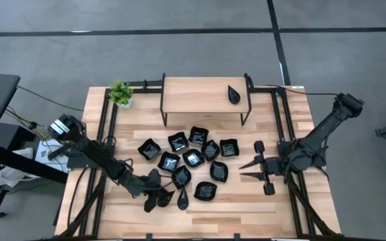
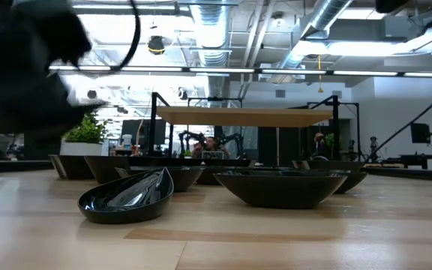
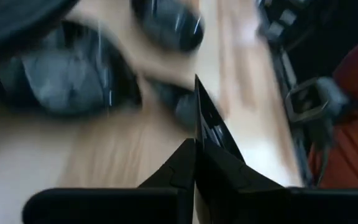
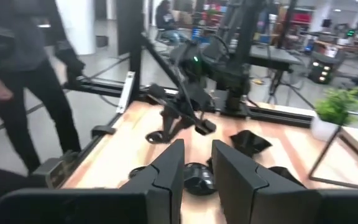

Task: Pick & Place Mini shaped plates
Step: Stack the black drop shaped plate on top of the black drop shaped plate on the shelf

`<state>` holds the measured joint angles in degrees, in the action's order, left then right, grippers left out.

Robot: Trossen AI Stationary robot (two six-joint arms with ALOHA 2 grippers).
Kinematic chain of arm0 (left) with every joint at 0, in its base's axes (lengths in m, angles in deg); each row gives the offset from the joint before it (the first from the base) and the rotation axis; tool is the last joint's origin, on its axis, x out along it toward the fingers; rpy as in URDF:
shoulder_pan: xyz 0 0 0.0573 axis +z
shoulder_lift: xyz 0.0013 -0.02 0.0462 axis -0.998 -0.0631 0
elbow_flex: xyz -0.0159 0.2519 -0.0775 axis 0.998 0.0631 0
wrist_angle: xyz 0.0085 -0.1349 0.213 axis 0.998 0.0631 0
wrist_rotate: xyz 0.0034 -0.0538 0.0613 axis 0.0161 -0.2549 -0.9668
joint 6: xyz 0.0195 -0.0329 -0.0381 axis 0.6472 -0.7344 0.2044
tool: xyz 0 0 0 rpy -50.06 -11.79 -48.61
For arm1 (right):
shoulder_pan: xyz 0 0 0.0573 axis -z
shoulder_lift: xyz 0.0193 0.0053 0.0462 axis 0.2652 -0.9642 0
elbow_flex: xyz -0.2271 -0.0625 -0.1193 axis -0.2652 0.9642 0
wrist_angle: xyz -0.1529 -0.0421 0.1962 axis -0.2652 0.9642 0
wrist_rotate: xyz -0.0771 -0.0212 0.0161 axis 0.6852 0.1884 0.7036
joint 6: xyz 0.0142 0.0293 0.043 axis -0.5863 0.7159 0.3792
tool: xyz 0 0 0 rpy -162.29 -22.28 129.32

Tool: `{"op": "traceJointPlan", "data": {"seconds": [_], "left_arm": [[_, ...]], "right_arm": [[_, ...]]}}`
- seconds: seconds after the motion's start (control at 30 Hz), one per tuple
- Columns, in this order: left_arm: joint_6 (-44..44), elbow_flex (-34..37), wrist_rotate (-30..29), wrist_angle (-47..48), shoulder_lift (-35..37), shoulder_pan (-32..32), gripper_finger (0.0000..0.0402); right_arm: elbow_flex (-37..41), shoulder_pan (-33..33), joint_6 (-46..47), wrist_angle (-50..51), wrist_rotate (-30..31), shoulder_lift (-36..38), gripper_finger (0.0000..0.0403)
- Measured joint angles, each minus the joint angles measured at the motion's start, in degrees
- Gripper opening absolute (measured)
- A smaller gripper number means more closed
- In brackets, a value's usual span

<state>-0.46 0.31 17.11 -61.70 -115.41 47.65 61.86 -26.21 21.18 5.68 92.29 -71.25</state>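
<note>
Seen from above, one mini shaped plate (image 1: 234, 94) already sits on the raised wooden shelf (image 1: 203, 96) at the far side of the table (image 1: 246, 207), while about a dozen more form a cluster of plates (image 1: 191, 161) just in front of that shelf, so by my reading the job has barely begun and nearly all the dishes remain to be moved. The left gripper (image 1: 158, 198) is down at the near-left edge of the cluster, fingers pressed together on the rim of a thin plate (image 1: 168, 197), with a teardrop plate (image 1: 183, 199) just beside it; the right gripper (image 1: 248, 170) waits to the right of the cluster, its fingers slightly spread and holding nothing. A small potted plant (image 1: 120, 93) stands just left of the shelf. From table height, a leaf-shaped dish (image 2: 127, 196) and a wide bowl-like one (image 2: 282, 186) rest on pale wood planks in front of the shelf, with an open workshop of ceiling ducts and strip lights behind. The left wrist view shows its closed fingers (image 3: 219, 171) pinching the dark plate edge (image 3: 207, 117). The right wrist view shows its own parted fingers (image 4: 166, 169), the left arm beyond, and a person (image 4: 33, 74) standing beside the table
</note>
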Motion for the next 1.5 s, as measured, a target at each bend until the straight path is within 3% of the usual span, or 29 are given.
{"op": "traceJointPlan", "data": {"seconds": [0.23,0.37,0.7,0.87,1.1,1.33,1.5], "left_arm": [[14.9,0.0,-11.4,-5.4,10.3,2.2,0.0025],[24.1,-0.2,-12.4,-14.6,11.8,5.7,0.0025],[36.6,-10.8,-11.7,-20.3,5.0,17.6,0.0025],[42.9,-18.1,-11.5,-20.5,-1.2,20.5,0.0025],[44.2,-23.6,-11.6,-20.6,-5.7,22.8,0.0025],[44.2,-24.1,-11.6,-20.8,-5.3,22.8,0.0025],[44.3,-24.1,-11.7,-20.8,-5.3,24.1,0.0025]], "right_arm": [[0.0,4.3,1.8,-1.5,0.0,-1.0,0.0077],[0.0,6.4,2.7,-5.2,-0.2,-4.4,0.0077],[-0.1,12.2,3.0,-19.2,0.0,-17.7,0.0077],[-3.2,13.3,3.1,-14.3,1.4,-21.5,0.0074],[-9.0,11.5,0.4,-6.2,15.3,-23.6,0.0062],[-11.8,10.8,-2.0,-5.9,21.1,-23.6,0.006],[-12.4,11.4,-2.9,-5.9,21.0,-23.6,0.0074]]}}
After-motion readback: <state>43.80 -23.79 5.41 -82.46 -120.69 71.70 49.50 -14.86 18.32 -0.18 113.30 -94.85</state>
